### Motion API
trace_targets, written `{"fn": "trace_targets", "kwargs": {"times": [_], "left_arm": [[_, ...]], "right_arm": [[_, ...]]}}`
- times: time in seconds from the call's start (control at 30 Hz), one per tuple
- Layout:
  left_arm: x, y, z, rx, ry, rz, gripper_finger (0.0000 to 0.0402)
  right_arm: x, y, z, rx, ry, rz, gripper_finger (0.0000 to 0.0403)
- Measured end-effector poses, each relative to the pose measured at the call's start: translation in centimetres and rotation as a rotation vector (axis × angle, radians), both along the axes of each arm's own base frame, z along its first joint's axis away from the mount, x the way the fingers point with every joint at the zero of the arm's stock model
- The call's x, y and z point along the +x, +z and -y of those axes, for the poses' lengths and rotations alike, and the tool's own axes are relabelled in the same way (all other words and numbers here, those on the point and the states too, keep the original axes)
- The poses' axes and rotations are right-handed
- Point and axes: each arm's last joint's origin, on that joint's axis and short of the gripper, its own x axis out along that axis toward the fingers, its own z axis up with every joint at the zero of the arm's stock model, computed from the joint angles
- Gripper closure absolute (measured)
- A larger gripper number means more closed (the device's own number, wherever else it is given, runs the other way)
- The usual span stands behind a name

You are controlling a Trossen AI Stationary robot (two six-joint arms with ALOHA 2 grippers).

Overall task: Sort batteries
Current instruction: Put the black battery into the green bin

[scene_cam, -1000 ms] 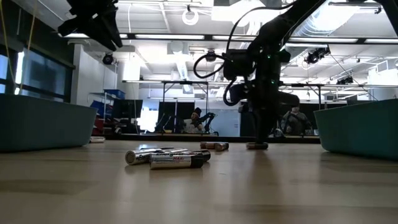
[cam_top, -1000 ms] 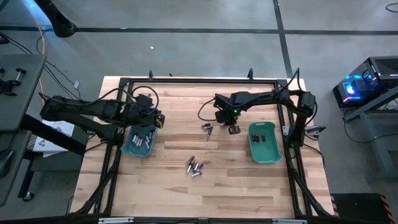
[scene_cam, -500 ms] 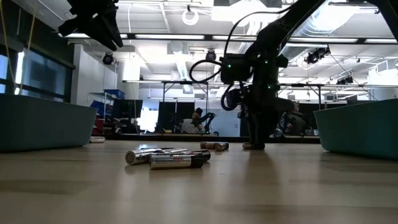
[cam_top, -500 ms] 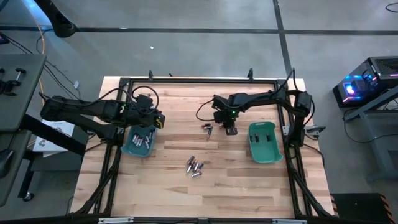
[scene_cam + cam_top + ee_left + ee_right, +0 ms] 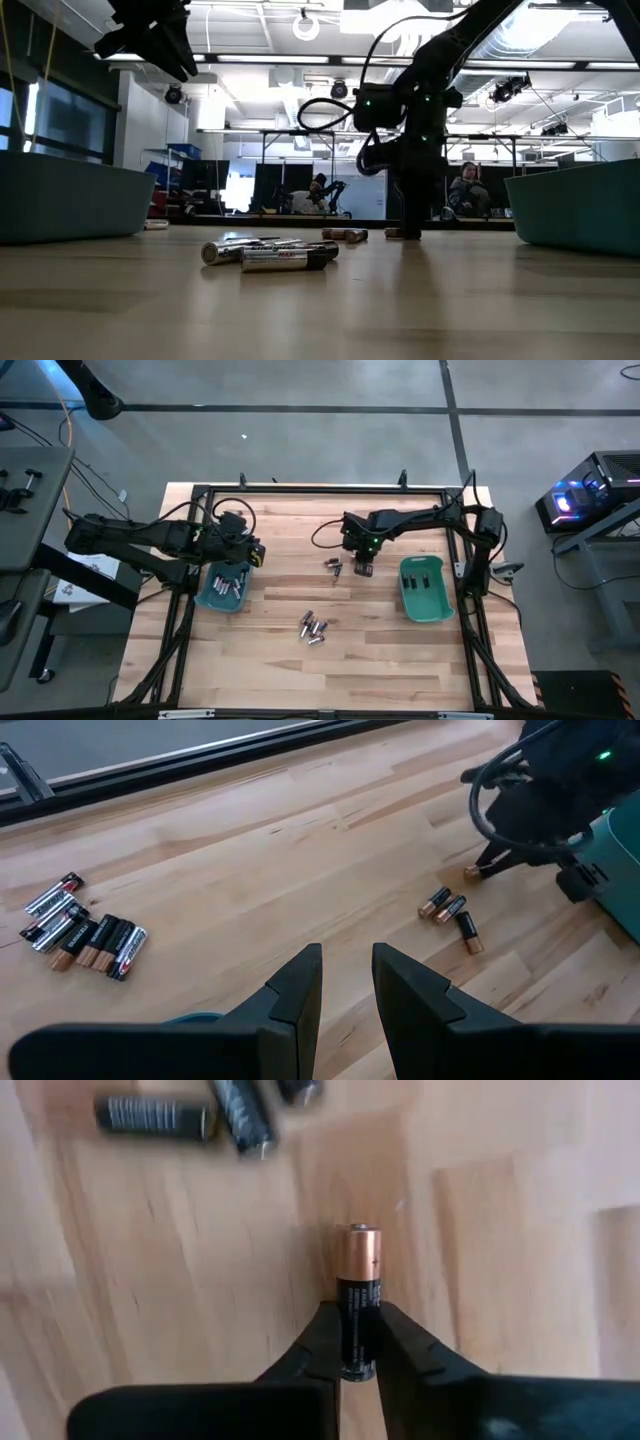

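My right gripper (image 5: 358, 1342) clamps a copper-ended battery (image 5: 359, 1302) near the table's far edge, beside the right teal bin (image 5: 424, 601). My left gripper (image 5: 346, 982) hovers over the left bin, fingers slightly apart and empty. Only the battery's end is pinched, so it could swivel and slip out when I lift.

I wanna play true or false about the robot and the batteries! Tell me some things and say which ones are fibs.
1. The right gripper pinches a copper-tipped battery. True.
2. The left gripper holds a battery. False: nothing is between its fingers.
3. Both teal bins are bare inside. False: the left bin and the right bin each hold batteries.
4. A loose pile of batteries lies on the table between the bins. True.
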Motion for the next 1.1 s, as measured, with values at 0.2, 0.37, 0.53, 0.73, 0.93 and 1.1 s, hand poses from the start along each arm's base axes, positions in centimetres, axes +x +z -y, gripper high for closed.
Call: {"fn": "trace_targets", "kwargs": {"times": [0.2,0.37,0.53,0.73,0.93,1.1], "left_arm": [[0.0,0.0,0.0,0.001,-0.001,-0.001,0.0317],[0.0,0.0,0.0,0.001,-0.001,-0.001,0.0317],[0.0,0.0,0.0,0.001,-0.001,-0.001,0.0317],[0.0,0.0,-0.1,0.024,0.015,0.001,0.0317],[0.0,0.1,-0.1,0.046,0.006,-0.010,0.0317],[0.0,0.1,-0.1,0.051,0.000,-0.015,0.0317]], "right_arm": [[-1.2,7.7,-1.1,0.031,-0.261,0.241,0.0387],[-4.9,13.7,-4.0,0.135,-0.440,0.351,0.0387],[-9.3,16.4,-7.9,0.225,-0.572,0.267,0.0387],[-14.1,15.9,-12.0,0.333,-0.736,0.087,0.0387],[-18.1,11.4,-14.1,0.415,-0.928,-0.095,0.0387],[-19.4,7.0,-14.1,0.420,-1.069,-0.162,0.0387]]}}
